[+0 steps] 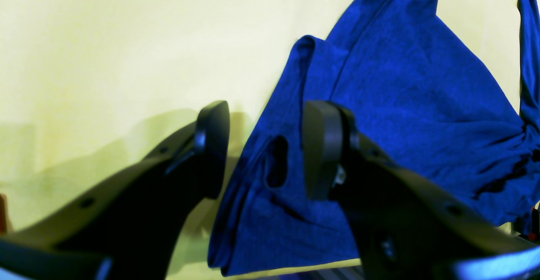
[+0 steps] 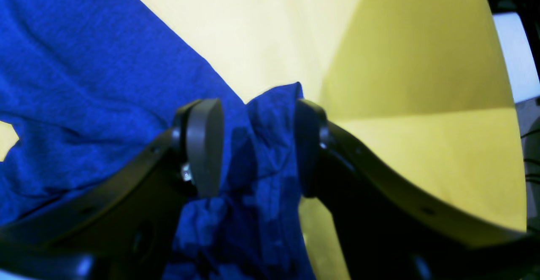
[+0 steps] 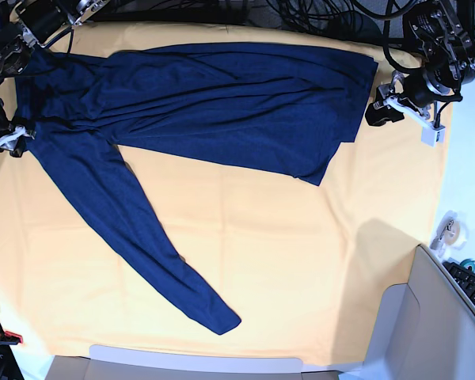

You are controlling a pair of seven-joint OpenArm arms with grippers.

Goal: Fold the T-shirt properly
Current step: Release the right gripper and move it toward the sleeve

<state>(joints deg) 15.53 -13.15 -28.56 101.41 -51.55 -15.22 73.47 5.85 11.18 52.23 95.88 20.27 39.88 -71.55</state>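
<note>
T-shirt (image 3: pixel 222 103): spread across the far half of the table (image 3: pixel 301 261), long axis left-right, 1 sleeve trailing toward the near edge | left claw (image 1: pixel 265 149): open, straddling hem fold | right claw (image 2: pixel 257 145): open, straddling bunched shirt fabric

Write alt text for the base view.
A navy T-shirt lies spread across the top of a yellow-orange table cloth, one long sleeve trailing diagonally toward the near edge. A robot claw sits at each end of the shirt.
</note>
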